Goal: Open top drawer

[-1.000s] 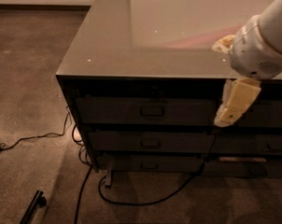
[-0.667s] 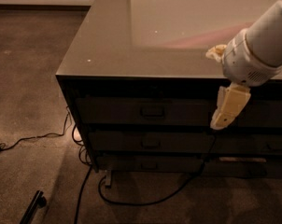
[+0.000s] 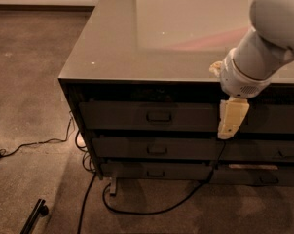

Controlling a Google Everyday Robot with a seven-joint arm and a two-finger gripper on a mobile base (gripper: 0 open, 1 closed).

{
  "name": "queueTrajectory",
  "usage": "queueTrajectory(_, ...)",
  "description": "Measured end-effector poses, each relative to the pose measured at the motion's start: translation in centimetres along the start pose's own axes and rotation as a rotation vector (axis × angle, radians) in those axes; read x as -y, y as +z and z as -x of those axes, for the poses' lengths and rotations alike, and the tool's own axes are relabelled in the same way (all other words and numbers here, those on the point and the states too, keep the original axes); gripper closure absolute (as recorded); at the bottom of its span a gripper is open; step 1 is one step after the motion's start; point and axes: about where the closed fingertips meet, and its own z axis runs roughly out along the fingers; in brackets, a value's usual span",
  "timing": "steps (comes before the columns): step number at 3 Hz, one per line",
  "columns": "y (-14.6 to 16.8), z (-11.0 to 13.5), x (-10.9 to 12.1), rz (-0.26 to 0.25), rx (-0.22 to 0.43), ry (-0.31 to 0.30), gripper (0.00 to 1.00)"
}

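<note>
Since a second ago my cream-coloured gripper (image 3: 233, 118) has slid left and a little lower across the cabinet front, closing on the small rectangular loop handle (image 3: 159, 116). Nothing else has shifted.

Status:
- The wide dark grey-brown top drawer (image 3: 122, 116) is fully shut, its flat front flush with the two slimmer dark drawers (image 3: 156, 149) below the handle.
- The gripper hangs to the right of the handle at about its height, apart from it and just in front of the drawer face.
- The gripper is fully open. It has hold of nothing.

By my reading only part of the approach is done. Left to do: cover the remaining gap leftward to the handle, hook or clamp it, and pull straight out. A loose black cable (image 3: 137, 211) lies on the brown carpet below the handle, out of the pull path.
</note>
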Motion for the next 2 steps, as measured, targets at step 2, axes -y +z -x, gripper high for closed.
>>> queueTrajectory(2, 0.9, 0.8, 0.3, -0.016, -0.009, -0.051, 0.0)
